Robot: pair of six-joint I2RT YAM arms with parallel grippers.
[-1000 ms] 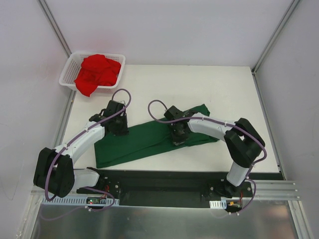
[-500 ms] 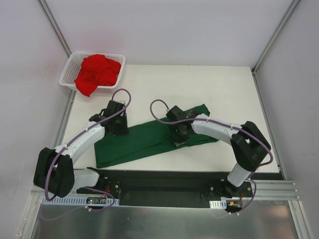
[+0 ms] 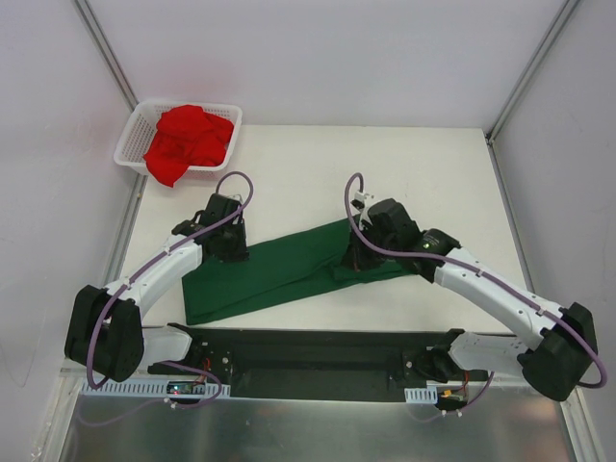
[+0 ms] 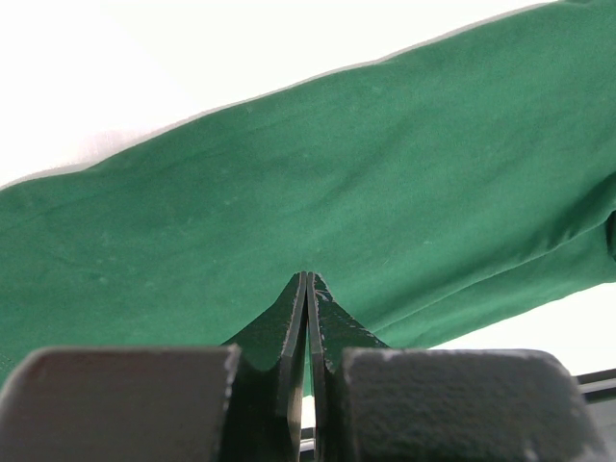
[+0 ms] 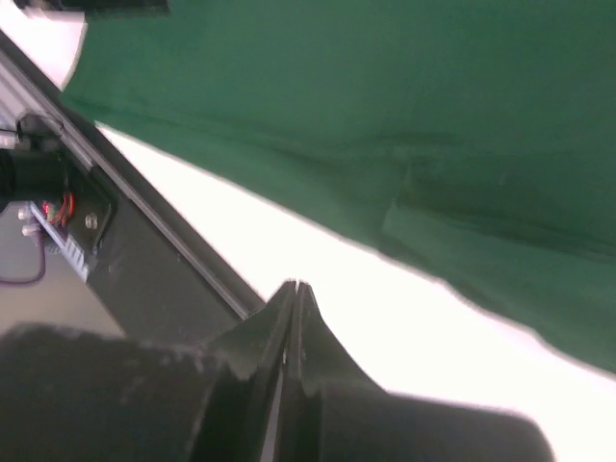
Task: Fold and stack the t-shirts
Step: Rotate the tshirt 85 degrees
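Right gripper closed, empty, swung rightward | left gripper closed, unmoved | green t-shirt flat

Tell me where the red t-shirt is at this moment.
In the top view, the red t-shirt lies crumpled in the white mesh basket at the far left corner of the table, well apart from the green t-shirt spread out nearer the arms.

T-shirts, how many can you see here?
2. The green t-shirt lies spread on the table; the red t-shirt sits crumpled in the white basket. Another might hide under it.
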